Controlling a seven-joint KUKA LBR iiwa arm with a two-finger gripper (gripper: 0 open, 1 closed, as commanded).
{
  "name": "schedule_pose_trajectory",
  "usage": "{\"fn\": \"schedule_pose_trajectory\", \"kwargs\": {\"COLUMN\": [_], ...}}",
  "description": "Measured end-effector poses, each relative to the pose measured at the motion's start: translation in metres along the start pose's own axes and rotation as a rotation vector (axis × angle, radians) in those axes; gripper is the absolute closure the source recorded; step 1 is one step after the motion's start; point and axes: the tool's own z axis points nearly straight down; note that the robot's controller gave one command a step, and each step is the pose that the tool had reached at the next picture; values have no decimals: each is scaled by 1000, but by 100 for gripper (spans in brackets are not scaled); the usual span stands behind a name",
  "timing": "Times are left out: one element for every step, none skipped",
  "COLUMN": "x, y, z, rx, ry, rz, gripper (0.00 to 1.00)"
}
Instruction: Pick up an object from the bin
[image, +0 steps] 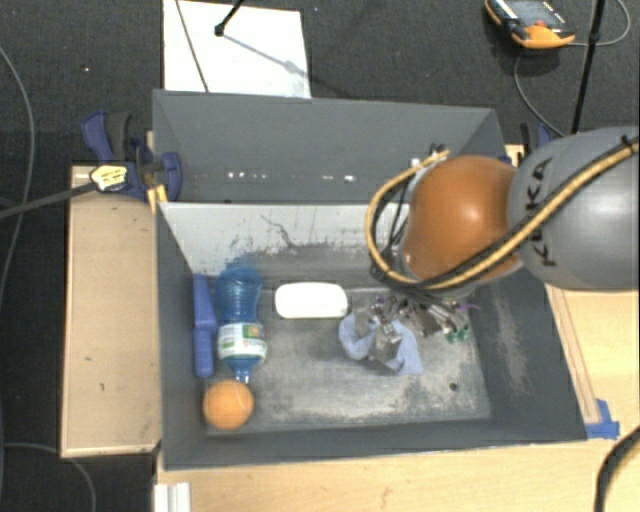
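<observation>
**Grasping the crumpled blue cloth: take a fold, lift straight**

A pale blue crumpled cloth (352, 342) lies on the bin floor a little right of centre. The gripper (392, 328) is down on top of it, with its metal parts in among the folds. Whether the fingers are wide, narrow or already pinching cloth cannot be told from this angle.

I judge the step in hand to be the grasp itself. A soft, bunched thing like this is best taken at a raised fold, not at a flat edge. If only a thin layer is caught it may slide out, and a loose corner could drag, so a straight upward lift looks safest.

Just left of the cloth, near it but apart, sits a white oval thing (311, 300) like a bar of soap. It is the nearest neighbour, and a sideways sweep that way could nudge it. Well apart, along the left wall, lie a blue-tinted plastic bottle (238, 320) and a blue stick (203, 335) beside it. An orange ball (228, 405) rests at the bottle's front end.

The floor in front of the cloth and to its right is bare, which leaves some room before the bin (330, 140) slopes up at its walls. The arm's orange cover (455, 215) and looped cables hang above the back-right part, so a vertical rise should keep them off the rim.
</observation>
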Motion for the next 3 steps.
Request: {"fn": "schedule_pose_trajectory", "kwargs": {"x": [-3, 1, -20], "y": [7, 7, 10], "z": [-25, -48, -240], "rx": [-2, -2, 2], "ry": [4, 1, -11], "rz": [-38, 245, -27], "gripper": [100, 100, 100]}}
